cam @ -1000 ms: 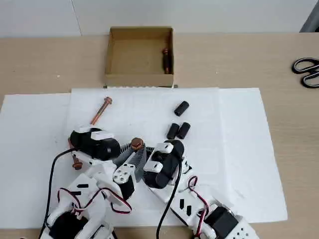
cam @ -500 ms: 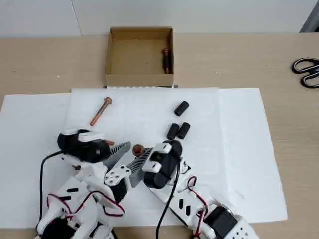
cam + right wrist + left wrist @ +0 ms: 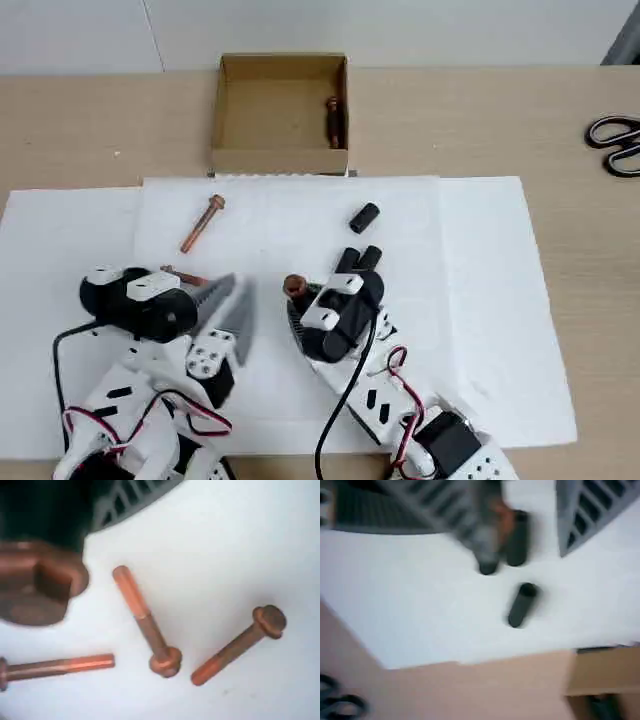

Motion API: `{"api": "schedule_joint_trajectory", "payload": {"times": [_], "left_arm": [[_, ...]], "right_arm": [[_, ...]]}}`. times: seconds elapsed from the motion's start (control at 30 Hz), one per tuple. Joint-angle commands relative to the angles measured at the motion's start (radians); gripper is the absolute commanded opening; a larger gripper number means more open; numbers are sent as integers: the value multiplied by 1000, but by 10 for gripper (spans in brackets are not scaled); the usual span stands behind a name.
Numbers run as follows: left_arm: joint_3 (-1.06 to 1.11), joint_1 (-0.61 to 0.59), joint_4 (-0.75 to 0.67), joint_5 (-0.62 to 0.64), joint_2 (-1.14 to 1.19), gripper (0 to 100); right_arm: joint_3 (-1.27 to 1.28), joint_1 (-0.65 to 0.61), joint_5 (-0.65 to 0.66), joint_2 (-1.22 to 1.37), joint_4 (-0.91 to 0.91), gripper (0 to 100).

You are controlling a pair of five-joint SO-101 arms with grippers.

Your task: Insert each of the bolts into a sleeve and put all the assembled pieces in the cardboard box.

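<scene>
bolt (image 3: pixel 293 287) shank hidden inside right jaws

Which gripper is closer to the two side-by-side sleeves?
Right. The right gripper, holding a bolt, sits just beside the sleeves; the left gripper is open, farther off past the bolt.
</scene>
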Motion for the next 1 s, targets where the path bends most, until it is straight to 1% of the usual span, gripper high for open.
{"api": "schedule_joint_trajectory", "payload": {"times": [0.0,0.17,0.3,0.4,0.47,0.57,0.63,0.83,0.97], "left_arm": [[-22,-106,-2,-81,-8,4],[104,-232,3,-166,-11,6],[188,-293,-3,-178,-11,6],[243,-344,-3,-178,-11,6],[292,-359,2,-178,-11,6],[369,-365,-5,-187,-11,6],[410,-359,-17,-222,-12,6],[490,-362,-118,-235,-12,6],[515,-365,-140,-235,-12,6]], "right_arm": [[-25,64,6,-8,-24,2],[-23,165,6,-1,-24,2],[-31,260,-2,2,-31,2],[-68,331,-95,12,-35,2],[-101,344,-127,56,-10,2],[-199,343,-132,180,15,2],[-292,343,-132,285,15,2],[-552,348,-133,613,8,2],[-674,354,-127,812,-87,2]]}}
